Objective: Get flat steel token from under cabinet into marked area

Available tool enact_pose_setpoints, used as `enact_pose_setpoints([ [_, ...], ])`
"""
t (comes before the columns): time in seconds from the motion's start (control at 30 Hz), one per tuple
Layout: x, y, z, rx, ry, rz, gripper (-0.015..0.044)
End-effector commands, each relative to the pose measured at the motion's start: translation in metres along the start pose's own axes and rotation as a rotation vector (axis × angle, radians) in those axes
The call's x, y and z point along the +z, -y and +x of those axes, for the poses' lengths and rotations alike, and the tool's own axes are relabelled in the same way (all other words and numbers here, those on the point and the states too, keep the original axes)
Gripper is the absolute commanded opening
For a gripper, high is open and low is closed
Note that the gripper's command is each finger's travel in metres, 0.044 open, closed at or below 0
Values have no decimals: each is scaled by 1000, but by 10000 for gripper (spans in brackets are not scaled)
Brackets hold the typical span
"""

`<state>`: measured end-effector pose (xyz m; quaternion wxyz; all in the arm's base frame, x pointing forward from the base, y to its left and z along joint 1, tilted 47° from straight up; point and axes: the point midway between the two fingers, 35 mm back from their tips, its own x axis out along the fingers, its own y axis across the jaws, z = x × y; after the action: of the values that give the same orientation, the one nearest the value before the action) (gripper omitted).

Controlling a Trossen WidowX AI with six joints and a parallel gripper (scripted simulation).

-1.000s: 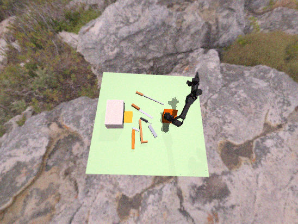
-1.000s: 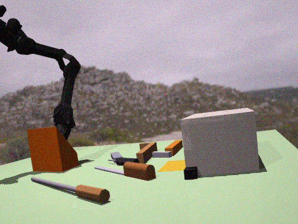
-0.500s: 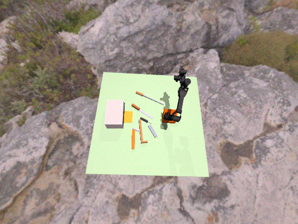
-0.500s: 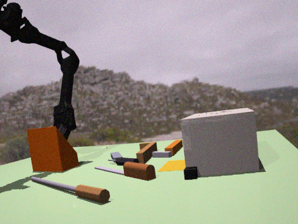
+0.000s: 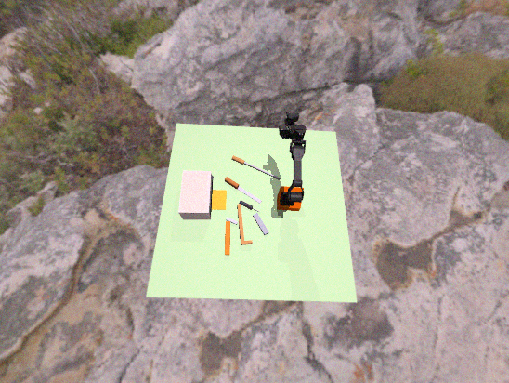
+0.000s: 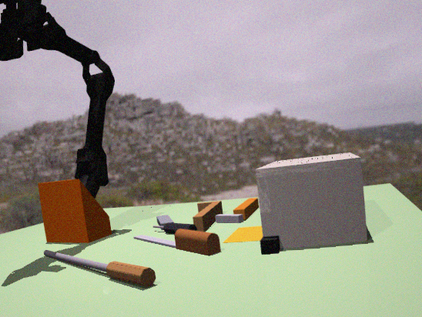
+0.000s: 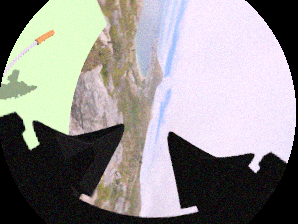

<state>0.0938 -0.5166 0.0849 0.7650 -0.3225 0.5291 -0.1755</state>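
Pale, seemingly unlettered cabinet (image 5: 195, 194) (image 6: 313, 204) (no readable brand), and a released, empty pincer (image 5: 291, 120) (image 7: 147, 131).

From my side I see the cabinet (image 5: 195, 192) (image 6: 313, 205), a pale closed box, standing upright. The marked area (image 5: 219, 200) (image 6: 246, 234), a flat yellow-orange patch, lies directly before its front. The steel token I cannot make out in my views.
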Motion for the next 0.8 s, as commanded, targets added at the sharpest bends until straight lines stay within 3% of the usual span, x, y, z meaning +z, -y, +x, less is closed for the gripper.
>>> enact_pose_setpoints([
  [0.0, 38, -21, 21, 99, 58, 68, 270],
  [0.77, 196, -136, 62, 592, 190, 313, 270],
])
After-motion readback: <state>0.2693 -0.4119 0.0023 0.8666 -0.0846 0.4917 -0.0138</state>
